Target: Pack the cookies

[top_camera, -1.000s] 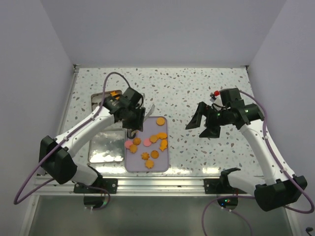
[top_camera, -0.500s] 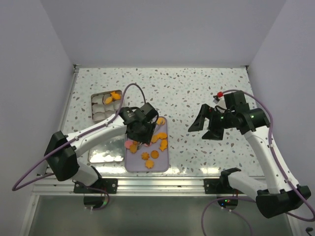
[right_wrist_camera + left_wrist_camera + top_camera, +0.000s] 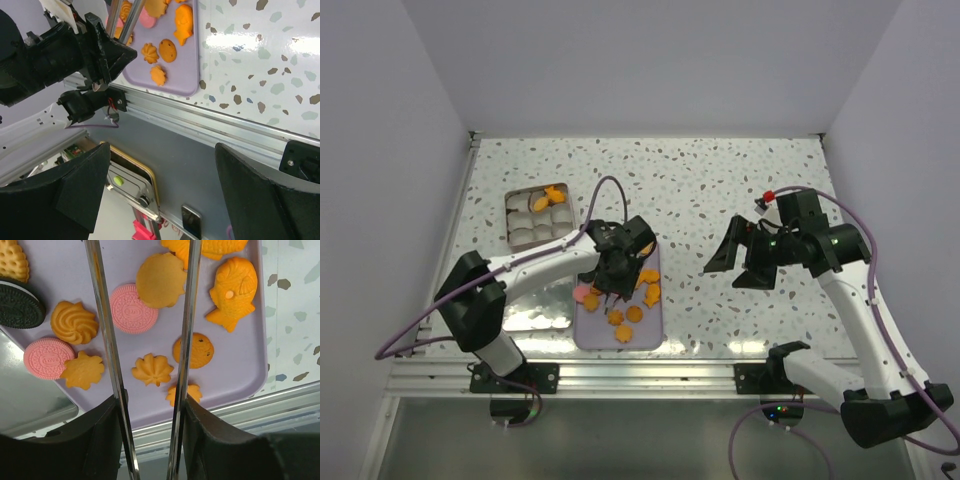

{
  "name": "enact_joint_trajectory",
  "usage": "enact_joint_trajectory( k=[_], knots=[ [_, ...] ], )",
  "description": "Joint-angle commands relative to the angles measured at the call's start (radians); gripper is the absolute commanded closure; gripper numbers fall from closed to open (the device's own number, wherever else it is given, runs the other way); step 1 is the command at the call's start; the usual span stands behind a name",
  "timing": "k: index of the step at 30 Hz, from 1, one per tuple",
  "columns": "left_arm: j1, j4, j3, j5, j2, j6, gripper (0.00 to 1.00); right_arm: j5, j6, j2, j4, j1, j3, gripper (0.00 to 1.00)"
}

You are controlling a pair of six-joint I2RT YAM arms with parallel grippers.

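Observation:
Several cookies (image 3: pixel 625 295) lie on a lilac tray (image 3: pixel 592 330), mostly orange, with pink ones at its left. My left gripper (image 3: pixel 620 268) is low over the tray, shut on metal tongs (image 3: pixel 105 340). In the left wrist view the left gripper (image 3: pixel 150 410) shows the tong arms spread apart, with a pink round cookie (image 3: pixel 133 309) and a plain orange round (image 3: pixel 160 280) between them. The tong tips are out of view. A black cookie (image 3: pixel 17 305) lies at the tray's left. My right gripper (image 3: pixel 740 262) is open and empty, right of the tray, above the table.
A square tin (image 3: pixel 538 215) with white cups and a couple of orange cookies (image 3: pixel 552 197) stands at the back left. Its silver lid (image 3: pixel 535 295) lies left of the tray. The right wrist view shows the tray (image 3: pixel 192 70) and the table's metal front rail (image 3: pixel 225 125).
My left gripper has moved with the tongs from beside the tin, forward and right, to over the tray's cookies. My right gripper has drifted slightly right.

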Motion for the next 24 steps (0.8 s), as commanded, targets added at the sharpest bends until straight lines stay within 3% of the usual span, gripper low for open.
enact_joint_trajectory(
  k=[1, 7, 13, 15, 18, 24],
  knots=[
    [-0.006, 0.027, 0.053, -0.025, 0.031, -0.014, 0.5, 0.019, -0.014, -0.021, -0.018, -0.001, 0.005, 0.11],
    [-0.006, 0.043, 0.076, -0.007, 0.075, -0.003, 0.52, 0.021, -0.016, -0.015, -0.017, -0.001, 0.005, 0.11],
    [-0.006, 0.03, 0.089, -0.011, 0.072, -0.007, 0.67, 0.021, -0.014, -0.007, -0.009, 0.0, 0.0, 0.11],
    [-0.003, 0.008, 0.105, -0.033, 0.052, -0.007, 0.67, 0.021, -0.014, -0.006, -0.006, -0.001, -0.002, 0.11],
    [0.034, -0.036, 0.125, -0.056, 0.002, 0.004, 0.67, 0.019, -0.014, -0.001, -0.003, 0.0, 0.0, 0.11],
    [0.228, -0.11, 0.165, -0.076, -0.161, 0.069, 0.66, 0.024, -0.022, 0.006, -0.002, 0.0, 0.002, 0.11]
  ],
)
